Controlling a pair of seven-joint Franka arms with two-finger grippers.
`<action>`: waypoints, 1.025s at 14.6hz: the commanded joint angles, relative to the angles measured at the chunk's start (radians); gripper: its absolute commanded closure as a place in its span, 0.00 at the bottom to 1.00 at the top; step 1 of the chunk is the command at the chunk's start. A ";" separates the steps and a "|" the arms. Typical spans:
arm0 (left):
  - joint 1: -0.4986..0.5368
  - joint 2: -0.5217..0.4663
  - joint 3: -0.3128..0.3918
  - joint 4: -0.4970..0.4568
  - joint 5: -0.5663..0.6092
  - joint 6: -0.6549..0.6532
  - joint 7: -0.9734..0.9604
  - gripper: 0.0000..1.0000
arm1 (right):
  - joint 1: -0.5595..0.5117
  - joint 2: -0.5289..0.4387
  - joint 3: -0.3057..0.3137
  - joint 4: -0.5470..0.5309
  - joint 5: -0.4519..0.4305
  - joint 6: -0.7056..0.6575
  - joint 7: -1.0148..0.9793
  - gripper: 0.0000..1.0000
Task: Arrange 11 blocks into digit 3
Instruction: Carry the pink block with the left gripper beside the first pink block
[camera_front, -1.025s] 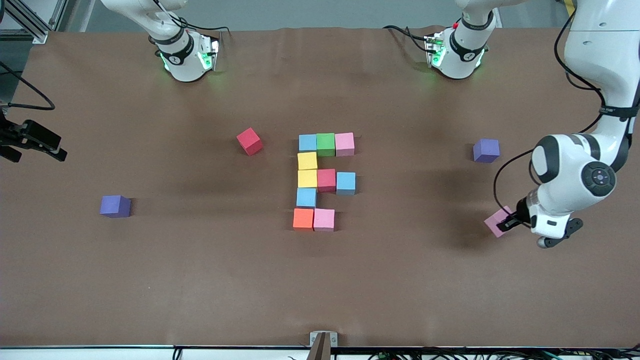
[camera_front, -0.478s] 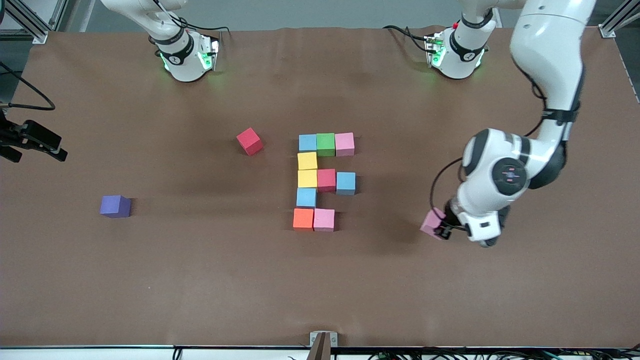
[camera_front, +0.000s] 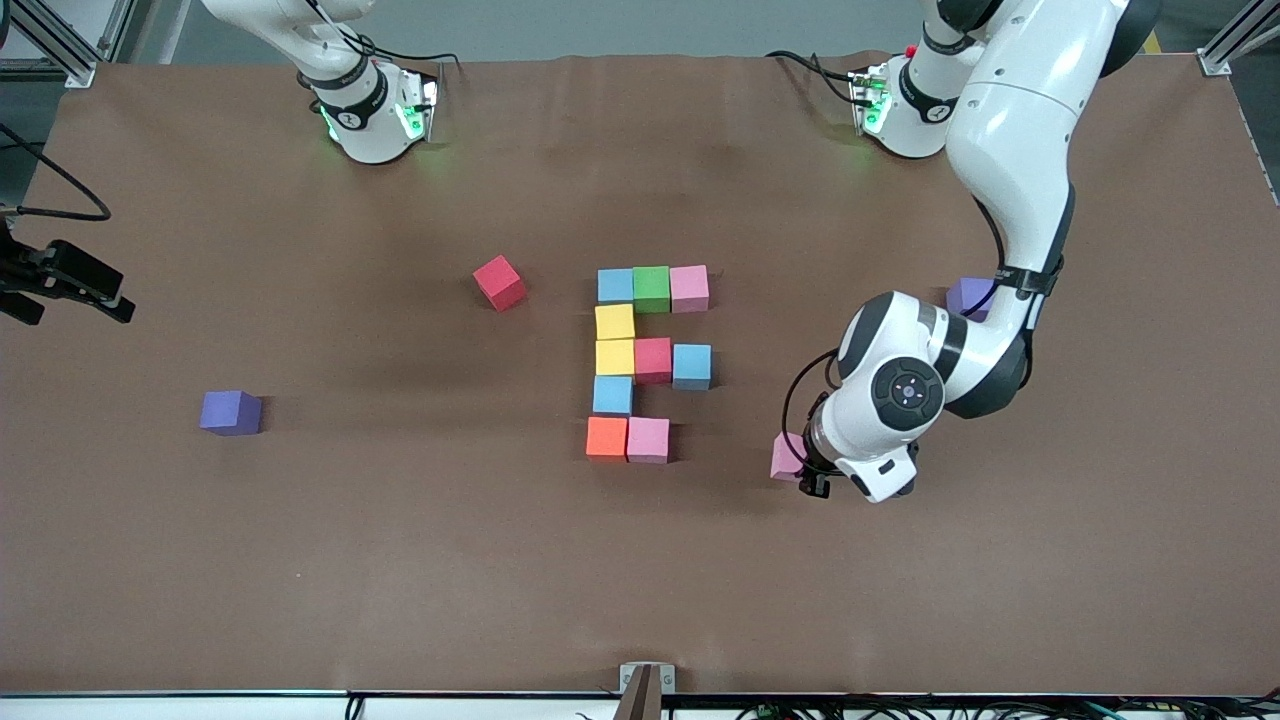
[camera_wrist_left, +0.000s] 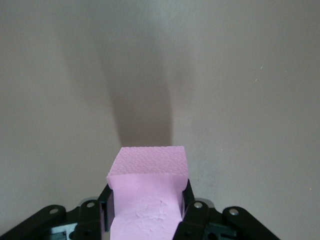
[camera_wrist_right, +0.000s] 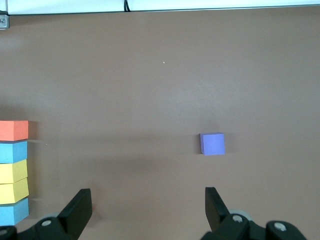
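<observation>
Left gripper (camera_front: 806, 478) grips pink cube (camera_front: 786, 456) (half hidden) — airborne.

My left gripper (camera_front: 806, 470) is black w/ a pink cube (camera_wrist_left: 146, 190). Figure mid-frame: blue (camera_front: 615, 285), green (camera_front: 651, 288), pink (camera_front: 689, 288), yellow ×2 (camera_front: 614, 322), red, orange (camera_front: 606, 438). Loose red cube (camera_front: 499, 282); purple cube (camera_front: 230, 412) lower left; brown table (camera_front: 400, 560).

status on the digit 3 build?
Left gripper shut on pink block, over bare table. Right gripper open, waiting. Digit 3 lacks one cube; path unobstructed.
</observation>
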 joint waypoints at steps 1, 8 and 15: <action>-0.060 0.054 0.009 0.078 -0.018 -0.027 -0.108 0.94 | 0.008 -0.015 -0.002 -0.020 -0.012 0.005 0.000 0.00; -0.177 0.128 0.018 0.132 -0.017 -0.021 -0.156 0.94 | 0.009 -0.015 -0.002 -0.020 -0.012 0.005 0.000 0.00; -0.192 0.159 0.025 0.148 -0.017 0.074 -0.331 0.94 | 0.011 -0.014 -0.002 -0.020 -0.012 0.005 0.000 0.00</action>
